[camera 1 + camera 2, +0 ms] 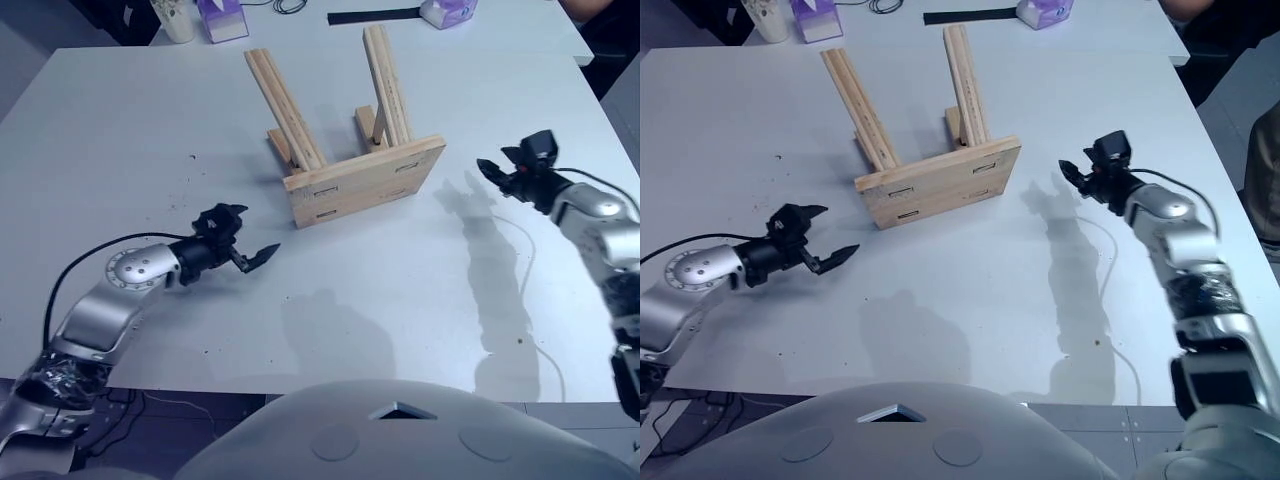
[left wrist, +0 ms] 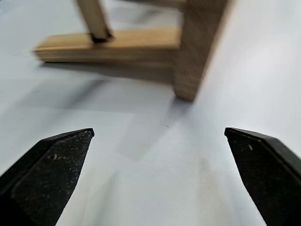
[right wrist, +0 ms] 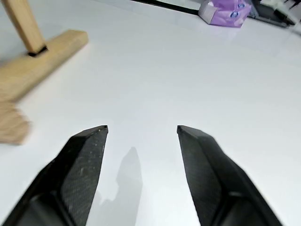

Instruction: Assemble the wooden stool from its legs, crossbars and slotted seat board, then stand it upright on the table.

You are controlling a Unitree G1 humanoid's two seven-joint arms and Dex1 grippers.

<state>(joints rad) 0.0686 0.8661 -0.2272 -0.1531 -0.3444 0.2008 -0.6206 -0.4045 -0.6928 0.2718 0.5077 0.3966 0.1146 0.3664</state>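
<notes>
The wooden stool [image 1: 345, 130] lies on its side in the middle of the white table [image 1: 120, 150], all of its parts joined. Its slotted seat board [image 1: 365, 182] stands on edge facing me, and the legs [image 1: 288, 100] point away toward the far side. A crossbar [image 2: 96, 19] runs between the legs. My left gripper [image 1: 243, 237] hovers open over the table, near and left of the seat board, nothing between its fingers. My right gripper [image 1: 500, 165] is open and empty just right of the seat board.
At the far table edge stand a purple box [image 1: 222, 18], a white cup [image 1: 173, 18], a black strip [image 1: 372, 15] and a second purple pack [image 1: 447, 11]. The right arm's cable casts a thin shadow on the table. The near half of the table is bare.
</notes>
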